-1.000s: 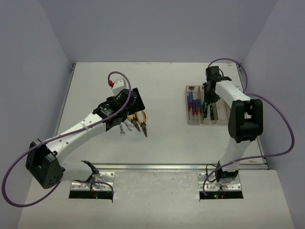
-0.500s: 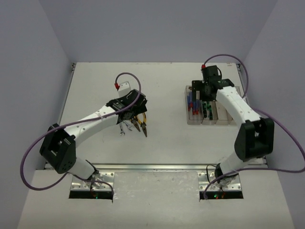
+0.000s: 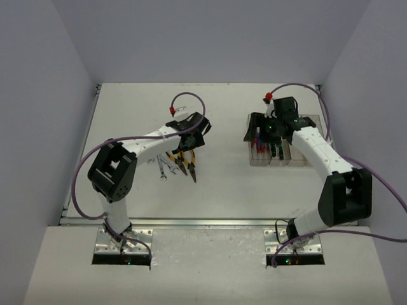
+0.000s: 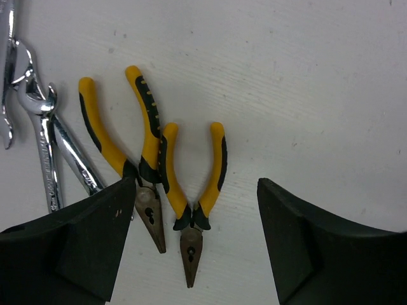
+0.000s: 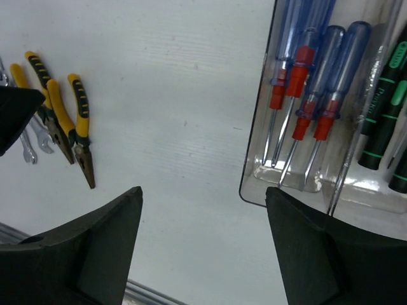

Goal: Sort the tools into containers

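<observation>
Two yellow-handled pliers (image 4: 191, 210) lie side by side on the white table, noses toward me, with silver wrenches (image 4: 48, 146) to their left. My left gripper (image 4: 194, 190) hovers above the pliers, open and empty, its fingers astride them. From the top view it (image 3: 186, 146) is over the pliers (image 3: 186, 162) and wrenches (image 3: 164, 169). My right gripper (image 5: 203, 190) is open and empty, above bare table just left of the clear bins (image 5: 254, 184). The left bin holds blue-and-red screwdrivers (image 5: 311, 89); the neighbouring bin holds black-and-green screwdrivers (image 5: 381, 114).
The row of bins (image 3: 299, 159) stands at the right of the table, with my right gripper (image 3: 253, 130) over its left edge. Grey walls enclose the table on three sides. A metal rail (image 3: 210, 222) runs along the near edge.
My left gripper has swung right and down, ending over the pliers. My right gripper has moved left from above the bins to their left edge.
</observation>
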### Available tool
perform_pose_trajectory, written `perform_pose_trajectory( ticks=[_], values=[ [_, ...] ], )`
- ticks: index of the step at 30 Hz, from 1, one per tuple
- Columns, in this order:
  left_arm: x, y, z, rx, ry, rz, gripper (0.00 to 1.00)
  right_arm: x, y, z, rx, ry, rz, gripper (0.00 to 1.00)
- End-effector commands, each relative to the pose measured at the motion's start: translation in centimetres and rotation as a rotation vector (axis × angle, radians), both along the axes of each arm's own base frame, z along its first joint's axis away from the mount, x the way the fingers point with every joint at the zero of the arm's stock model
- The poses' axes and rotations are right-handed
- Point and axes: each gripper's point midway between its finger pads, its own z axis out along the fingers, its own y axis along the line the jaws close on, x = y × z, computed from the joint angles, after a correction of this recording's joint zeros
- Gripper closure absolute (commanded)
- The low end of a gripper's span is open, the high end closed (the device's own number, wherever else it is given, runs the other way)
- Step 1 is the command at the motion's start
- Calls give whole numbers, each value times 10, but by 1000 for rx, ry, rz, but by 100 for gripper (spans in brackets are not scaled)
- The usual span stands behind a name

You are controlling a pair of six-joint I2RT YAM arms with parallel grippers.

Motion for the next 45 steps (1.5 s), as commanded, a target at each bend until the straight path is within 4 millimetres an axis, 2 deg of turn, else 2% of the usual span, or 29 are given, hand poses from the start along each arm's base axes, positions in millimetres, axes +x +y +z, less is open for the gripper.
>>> perform_pose_trajectory(
  ticks=[1, 4, 7, 9, 10, 11, 15, 16, 20, 22, 24, 26, 27, 28, 30, 32, 33, 36, 39, 42, 45],
  values=[
    [20, -23, -5, -42, 7, -88, 31, -1, 13, 16, 74, -64, 44, 25],
    [25, -35, -15, -52, 33, -130, 41, -3, 15, 16, 83, -63, 54, 28],
    [27, -41, -34, -43, 79, -154, 49, -4, 17, 16, 92, -60, 66, 29],
    [25, -40, -42, -36, 98, -150, 50, -5, 19, 17, 99, -63, 75, 29],
    [24, -40, -49, -29, 110, -151, 58, -6, 19, 18, 102, -66, 78, 28],
    [23, -38, -53, -22, 121, -149, 61, -6, 20, 19, 108, -67, 84, 28],
    [16, -35, -77, 10, 186, -152, 63, -10, 26, 24, 139, -73, 110, 28],
    [14, -35, -86, 17, 206, -155, 66, -11, 28, 26, 147, -75, 115, 28],
    [6, -36, -103, 15, 254, -171, 92, -16, 35, 35, 192, -90, 146, 28],
    [4, -41, -104, -7, 260, -191, 100, -20, 40, 40, 221, -102, 171, 28],
    [5, -45, -95, -43, 228, -201, 100, -30, 50, 43, 280, -113, 219, 23],
    [12, -52, -74, -93, 165, -208, 100, -37, 57, 44, 333, -118, 251, 10],
    [11, -53, -71, -104, 156, -205, 100, -45, 63, 41, 371, -110, 282, 3],
    [14, -58, -57, -141, 119, -206, 100, -48, 69, 43, 416, -138, 312, 1],
    [19, -66, -22, -216, 35, -199, 100, -63, 76, 37, 493, -144, 340, 1],
    [19, -70, -7, -260, -10, -190, 100, -74, 81, 25, 514, -137, 354, 1],
    [20, -74, 13, -298, -55, -194, 100, -79, 86, 21, 508, -142, 365, 1],
    [16, -91, 52, -396, -142, -201, 100, -93, 105, 12, 504, -182, 418, 2],
    [8, -104, 79, -465, -190, -222, 100, -96, 113, 9, 544, -182, 417, 10],
    [-6, -126, 105, -551, -221, -277, 100, -96, 125, 6, 559, -163, 441, 18],
    [-18, -143, 123, -620, -237, -328, 100, -85, 133, 7, 482, -193, 455, 21]
  ],
)
